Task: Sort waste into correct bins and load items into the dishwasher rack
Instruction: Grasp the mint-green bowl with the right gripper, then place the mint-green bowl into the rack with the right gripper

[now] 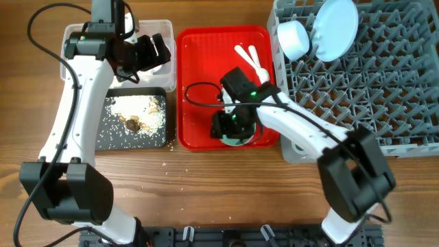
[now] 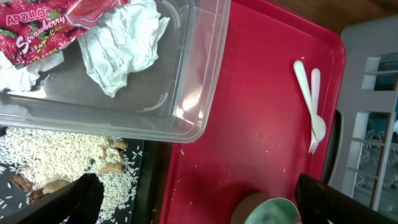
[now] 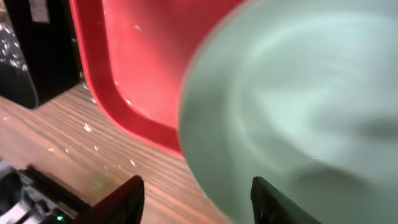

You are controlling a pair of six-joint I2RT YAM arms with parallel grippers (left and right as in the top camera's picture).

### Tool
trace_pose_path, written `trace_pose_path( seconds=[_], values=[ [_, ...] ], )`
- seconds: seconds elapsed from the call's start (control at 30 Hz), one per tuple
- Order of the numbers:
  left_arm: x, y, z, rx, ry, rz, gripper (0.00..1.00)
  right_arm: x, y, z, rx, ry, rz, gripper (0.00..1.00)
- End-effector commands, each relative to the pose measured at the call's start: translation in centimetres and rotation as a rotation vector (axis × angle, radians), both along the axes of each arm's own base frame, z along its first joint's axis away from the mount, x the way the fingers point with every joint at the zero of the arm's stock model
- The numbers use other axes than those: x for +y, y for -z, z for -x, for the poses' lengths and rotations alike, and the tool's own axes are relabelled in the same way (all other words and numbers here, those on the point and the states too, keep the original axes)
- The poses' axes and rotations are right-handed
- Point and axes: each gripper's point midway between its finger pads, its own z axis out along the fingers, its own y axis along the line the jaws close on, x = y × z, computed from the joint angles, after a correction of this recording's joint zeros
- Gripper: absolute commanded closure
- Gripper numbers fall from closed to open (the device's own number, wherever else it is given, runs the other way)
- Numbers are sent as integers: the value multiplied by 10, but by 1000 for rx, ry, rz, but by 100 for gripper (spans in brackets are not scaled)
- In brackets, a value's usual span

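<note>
Waste sorting looks done to me. Clear tub (image 1: 163, 29), upper left of the overhead frame, holds the crumpled napkins (image 2: 124, 43) and the red wrapper (image 2: 37, 25). Black tub (image 1: 110, 137) just below it holds the rice scraps (image 1: 140, 110). A few stray grains lie on the tabletop (image 1: 206, 185) by its lower right corner.

My left claw (image 1: 147, 51) hovers over the clear tub's right end, jaws wide, nothing in them.

Centre frame, the red tray (image 1: 199, 75) carries what's left. Fork and spoon (image 2: 306, 93) lie side by side at its upper right. One pale blue-green bowl (image 3: 298, 93) sits at its lower edge.

My right claw (image 3: 196, 186) sits at that bowl. Its fingers (image 3: 121, 202) straddle the rim, one outside and one inside, part-way open. I can't tell if they pinch yet. The bowl is upright, smooth and looks empty, but it's blurred up close.

Right of frame, the rack (image 1: 384, 89) has the other bowl (image 1: 295, 38) and the plate (image 1: 337, 26) propped among pegs at its upper left. Yellow cup: not visible anywhere.

Remaining, I judge: this bowl, fork, spoon, maybe the cup.
</note>
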Motion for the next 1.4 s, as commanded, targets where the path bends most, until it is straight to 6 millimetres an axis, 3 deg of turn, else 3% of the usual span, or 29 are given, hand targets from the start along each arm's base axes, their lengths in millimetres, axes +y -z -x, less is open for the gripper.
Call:
trace_pose_path(
  seconds=[0.0, 0.03, 0.07, 0.3, 0.4, 0.5, 0.53, 0.57, 0.63, 0.77, 0.8, 0.87, 0.9, 0.97, 1.1, 1.2, 1.37],
  values=[
    [2, -6, -1, -18, -1, -7, 0, -50, -52, -36, -212, 190, 159, 36],
    [2, -6, -1, -18, -1, -7, 0, -75, -49, -39, -217, 275, 262, 36],
    [2, -6, -1, -18, -1, -7, 0, -84, -44, -40, -214, 288, 299, 36],
    [2, -6, -1, -18, -1, -7, 0, -93, 13, -43, -133, 274, 407, 37],
    [2, -6, -1, -18, -1, -7, 0, -96, 33, -40, -91, 264, 445, 46],
    [2, -6, -1, -18, -1, -7, 0, -97, 38, -39, -81, 261, 454, 66],
    [2, -6, -1, -18, -1, -7, 0, -96, 35, -40, -88, 263, 448, 84],
    [2, -6, -1, -18, -1, -7, 0, -96, 32, -41, -93, 264, 444, 94],
    [2, -6, -1, -18, -1, -7, 0, -94, 24, -44, -117, 257, 428, 96],
    [2, -6, -1, -18, -1, -7, 0, -91, -28, -57, -228, 251, 360, 96],
    [2, -6, -1, -18, -1, -7, 0, -97, -54, -62, -290, 271, 352, 96],
    [2, -6, -1, -18, -1, -7, 0, -123, -107, -70, -439, 339, 392, 96],
    [2, -6, -1, -18, -1, -7, 0, -144, -141, -72, -545, 396, 446, 96],
    [2, -6, -1, -18, -1, -7, 0, -181, -187, -69, -705, 525, 540, 96],
    [2, -6, -1, -18, -1, -7, 0, -257, -269, -43, -979, 801, 776, 96],
    [2, -6, -1, -18, -1, -7, 0, -279, -282, -37, -1031, 795, 968, 96],
    [2, -6, -1, -18, -1, -7, 0, -296, -266, -60, -990, 662, 1351, 96]
  ],
)
